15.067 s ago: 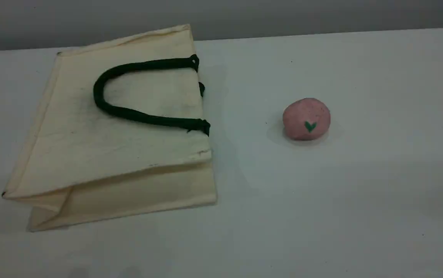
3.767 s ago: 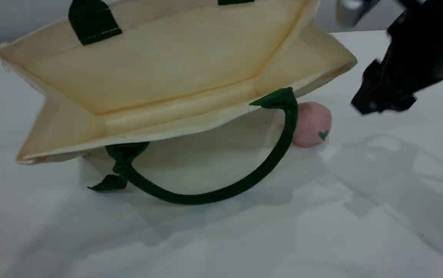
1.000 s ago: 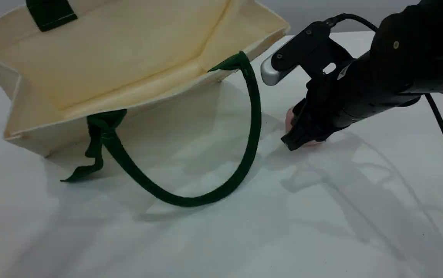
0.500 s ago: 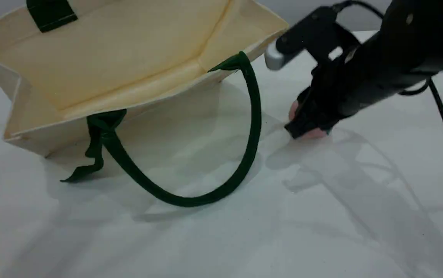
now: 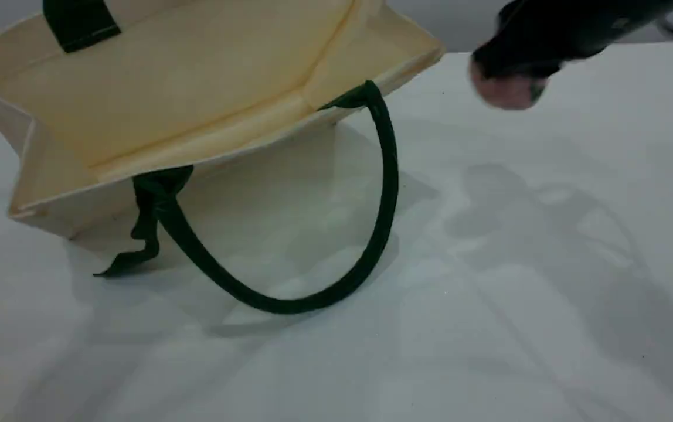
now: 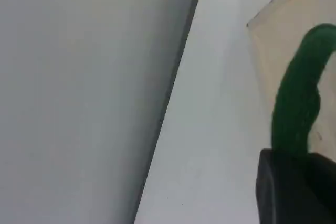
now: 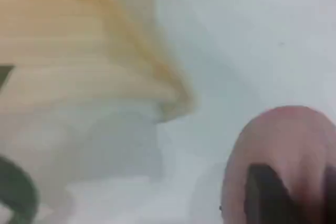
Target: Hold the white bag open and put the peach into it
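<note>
The white bag (image 5: 155, 88) is held up at the upper left, tilted, its wide mouth facing the camera. One dark green rope handle (image 5: 371, 234) droops from its front rim onto the table. In the left wrist view my left gripper (image 6: 296, 182) is shut on the bag's other green rope handle (image 6: 302, 98); that gripper is outside the scene view. The peach (image 5: 503, 91) hangs in the air right of the bag's mouth, blurred, with my right gripper (image 5: 512, 67) shut on it. The right wrist view shows the peach (image 7: 286, 150) close up against a dark fingertip (image 7: 265, 192).
The white table (image 5: 489, 293) stretches in front of and to the right of the bag. A green strap tab (image 5: 81, 23) shows on the bag's far inner wall, and a loose green strap end (image 5: 128, 261) lies under its front rim. A grey wall lies behind.
My right gripper has lifted the peach off the table, rising up and slightly right. The bag and its drooping handle have stayed where they were.
</note>
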Tool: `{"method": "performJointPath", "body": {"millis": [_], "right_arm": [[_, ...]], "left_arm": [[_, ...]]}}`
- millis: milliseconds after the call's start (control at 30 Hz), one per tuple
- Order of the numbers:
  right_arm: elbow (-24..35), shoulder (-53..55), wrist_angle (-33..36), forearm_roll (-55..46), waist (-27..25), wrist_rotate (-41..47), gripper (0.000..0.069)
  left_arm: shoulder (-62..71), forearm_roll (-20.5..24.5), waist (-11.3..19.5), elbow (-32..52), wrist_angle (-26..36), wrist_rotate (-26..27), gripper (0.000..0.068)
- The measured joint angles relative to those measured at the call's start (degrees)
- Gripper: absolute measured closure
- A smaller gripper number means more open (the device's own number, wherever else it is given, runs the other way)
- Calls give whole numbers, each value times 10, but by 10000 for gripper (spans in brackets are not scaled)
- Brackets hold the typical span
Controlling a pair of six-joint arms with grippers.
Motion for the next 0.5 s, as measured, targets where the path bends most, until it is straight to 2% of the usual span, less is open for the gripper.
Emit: {"method": "performJointPath", "body": {"millis": [100,333,500], "right_arm": [[0,-31,28,2,-45,2,540],[0,-106,78,11,-155,3,540],[0,-155,83,11,-180,3,540]], "left_arm": [[0,-16,0,0,0,10,587],[0,-107,0,0,0,50,587],[0,-164,-1,0,0,53,587]]}}
